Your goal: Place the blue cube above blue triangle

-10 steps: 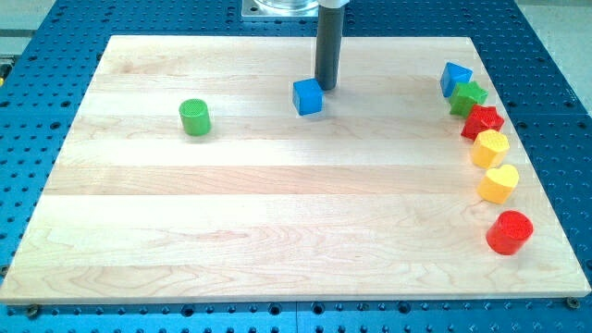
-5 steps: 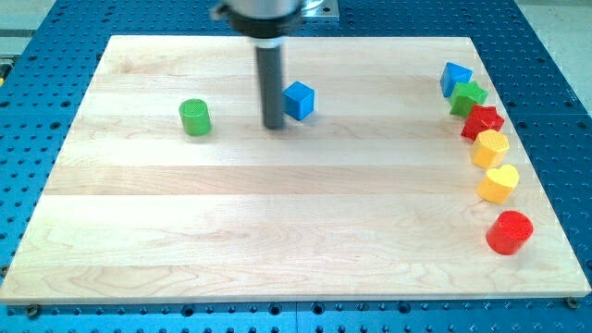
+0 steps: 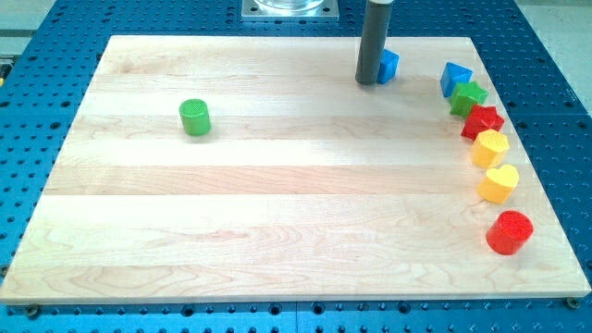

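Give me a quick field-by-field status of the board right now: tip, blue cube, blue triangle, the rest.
tip: my tip is down on the board near the view's top, at the left side of the blue cube
blue cube: partly hidden by the rod, left of the blue triangle
blue triangle: top of the column at the view's right
gap: cube and triangle are apart
column below triangle: green star, red star, yellow block, yellow heart, red cylinder
elsewhere: green cylinder alone at the view's left
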Available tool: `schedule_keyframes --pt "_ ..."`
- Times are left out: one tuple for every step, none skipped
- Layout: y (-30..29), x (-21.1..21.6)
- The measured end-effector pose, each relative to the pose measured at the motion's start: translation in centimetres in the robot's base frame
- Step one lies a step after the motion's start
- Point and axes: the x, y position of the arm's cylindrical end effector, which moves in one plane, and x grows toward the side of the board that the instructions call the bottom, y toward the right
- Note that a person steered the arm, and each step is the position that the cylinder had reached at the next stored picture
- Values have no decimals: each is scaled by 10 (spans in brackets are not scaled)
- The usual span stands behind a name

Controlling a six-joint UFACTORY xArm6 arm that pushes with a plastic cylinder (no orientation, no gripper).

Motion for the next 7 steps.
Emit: schedule_keyframes --pt "10 -23" --pt "25 -26" --pt "33 -38" --pt "52 -38" --pt "70 -19" --pt "74 -28" --pt "77 -50"
